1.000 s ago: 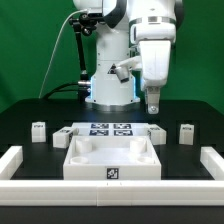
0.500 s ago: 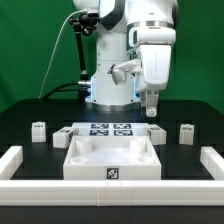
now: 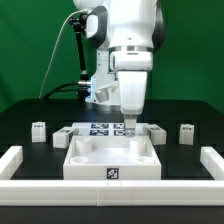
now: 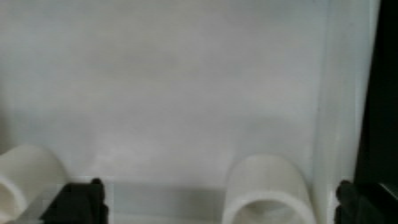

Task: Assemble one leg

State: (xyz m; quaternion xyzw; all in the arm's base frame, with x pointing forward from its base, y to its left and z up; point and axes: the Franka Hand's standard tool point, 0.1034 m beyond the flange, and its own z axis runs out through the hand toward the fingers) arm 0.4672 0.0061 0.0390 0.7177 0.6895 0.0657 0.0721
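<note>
Black tabletop (image 3: 40, 158), green curtain behind: the nearest leg (image 3: 156, 133), a small white block, lies on its side just off the far corner of the white tray (image 3: 85, 166), on the exterior view's right, with nothing touching it. The gripper (image 3: 129, 121) hangs close by, toward the exterior view's left of that leg and slightly higher. It points straight down over the tray's far edge, is clear of the leg and holds nothing. In the wrist view its fingers (image 4: 80, 200) are spread wide, dark tips at either side. Between them lie a pale white surface and one rounded white shape, with another beyond the left tip; the shapes (image 4: 267, 188) cannot be identified. A second leg (image 3: 186, 131) lies farther out on the same side, well apart from the claw. On the exterior view's left, a third leg (image 3: 62, 139) sits just beside the tray's other far corner, and a fourth leg (image 3: 38, 131) lies beyond it. The marker board (image 3: 100, 128) lies flat behind the tray, partly hidden by the claw. Long white rails (image 3: 10, 162) frame the table's sides and front. The white arm (image 3: 135, 40) rises at centre.
</note>
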